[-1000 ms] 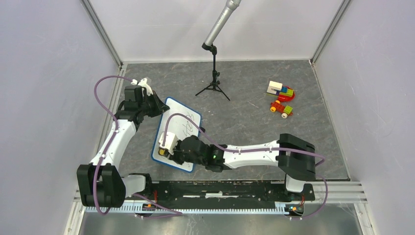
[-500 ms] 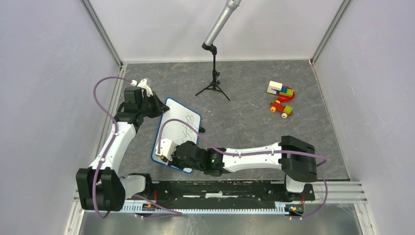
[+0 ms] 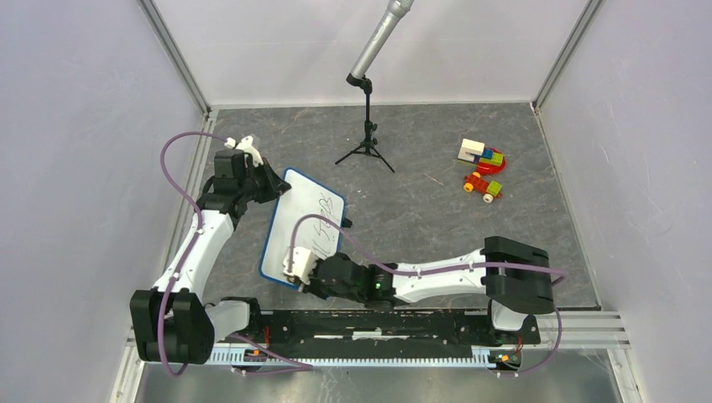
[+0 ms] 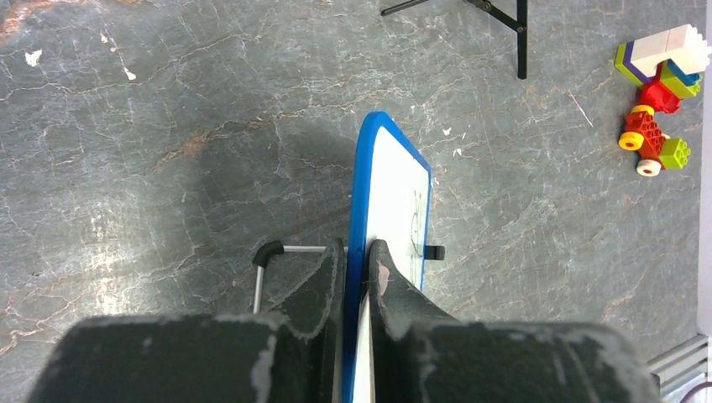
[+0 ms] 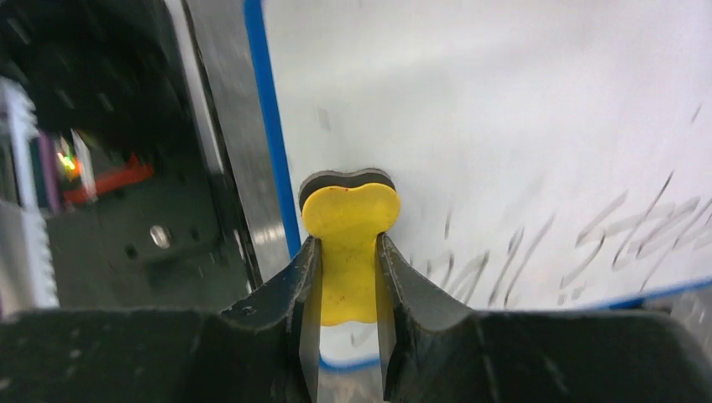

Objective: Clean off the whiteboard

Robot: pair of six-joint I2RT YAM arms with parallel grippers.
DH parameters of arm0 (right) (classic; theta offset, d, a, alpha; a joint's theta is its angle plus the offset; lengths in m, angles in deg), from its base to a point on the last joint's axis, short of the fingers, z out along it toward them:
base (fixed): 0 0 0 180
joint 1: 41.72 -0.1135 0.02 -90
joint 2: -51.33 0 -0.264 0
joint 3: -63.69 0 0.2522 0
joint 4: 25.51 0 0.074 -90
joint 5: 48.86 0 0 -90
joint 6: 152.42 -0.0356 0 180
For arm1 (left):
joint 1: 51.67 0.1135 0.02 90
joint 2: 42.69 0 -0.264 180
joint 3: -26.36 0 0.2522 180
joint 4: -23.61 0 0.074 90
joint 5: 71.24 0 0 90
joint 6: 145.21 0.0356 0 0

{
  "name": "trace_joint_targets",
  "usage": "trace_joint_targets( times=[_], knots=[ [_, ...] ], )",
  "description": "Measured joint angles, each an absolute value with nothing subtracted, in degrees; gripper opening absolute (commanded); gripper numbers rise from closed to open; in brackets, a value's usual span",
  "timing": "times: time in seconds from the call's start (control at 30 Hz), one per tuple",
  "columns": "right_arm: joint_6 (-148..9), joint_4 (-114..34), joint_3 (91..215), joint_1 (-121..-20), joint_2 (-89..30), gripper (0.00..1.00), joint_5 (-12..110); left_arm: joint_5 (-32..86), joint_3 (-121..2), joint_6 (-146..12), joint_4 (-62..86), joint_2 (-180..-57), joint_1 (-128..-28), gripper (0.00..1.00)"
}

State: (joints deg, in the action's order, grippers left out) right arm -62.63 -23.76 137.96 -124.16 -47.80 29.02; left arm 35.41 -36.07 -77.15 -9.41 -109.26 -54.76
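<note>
The whiteboard, white with a blue rim, is tilted up on its far left edge, with black handwriting on its right half. My left gripper is shut on its blue rim, seen edge-on in the left wrist view. My right gripper is shut on a yellow eraser with a black felt face, pressed against the board near the middle of its near edge. The handwriting lies to the right of the eraser in the right wrist view.
A black tripod with a grey tube stands at the back. Coloured toy bricks and a small toy car lie at the far right. A black clip sticks out from the board's edge. The metal rail runs along the near edge.
My right gripper with the eraser has slid toward the near edge of the board. The board has stayed at the same tilt in my left gripper.
</note>
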Motion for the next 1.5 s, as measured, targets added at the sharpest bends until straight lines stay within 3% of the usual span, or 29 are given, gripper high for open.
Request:
trace_joint_targets(
  times=[0.23, 0.53, 0.73, 1.0, 1.27, 1.4, 1.5],
  knots=[
    [-66.2, -22.1, 125.3, -123.7, -44.7, 0.16, 26.8, 35.6, -36.1, -77.1, -9.1, -109.2, -54.8, 0.02],
    [-64.6, -27.0, 132.2, -123.5, -45.4, 0.17, 27.1, 35.6, -36.1, -77.2, -8.6, -109.1, -55.0, 0.02],
    [-62.8, -14.8, 131.2, -123.2, -45.5, 0.16, 27.2, 35.5, -36.1, -77.3, -8.7, -109.0, -55.0, 0.03],
    [-66.2, 2.8, 111.1, -121.8, -45.5, 0.16, 27.6, 34.5, -37.7, -77.0, -13.4, -109.9, -55.1, 0.61],
    [-67.2, 2.9, 109.9, -121.3, -44.2, 0.16, 28.7, 31.3, -37.7, -76.6, -21.0, -106.9, -55.1, 0.73],
    [-67.4, 1.7, 112.9, -120.1, -42.9, 0.16, 30.8, 29.0, -37.7, -75.9, -23.9, -104.4, -55.1, 0.73],
    [-67.6, 1.3, 117.9, -118.1, -43.3, 0.16, 33.3, 28.1, -37.4, -75.7, -24.3, -103.5, -55.1, 0.66]
  ],
)
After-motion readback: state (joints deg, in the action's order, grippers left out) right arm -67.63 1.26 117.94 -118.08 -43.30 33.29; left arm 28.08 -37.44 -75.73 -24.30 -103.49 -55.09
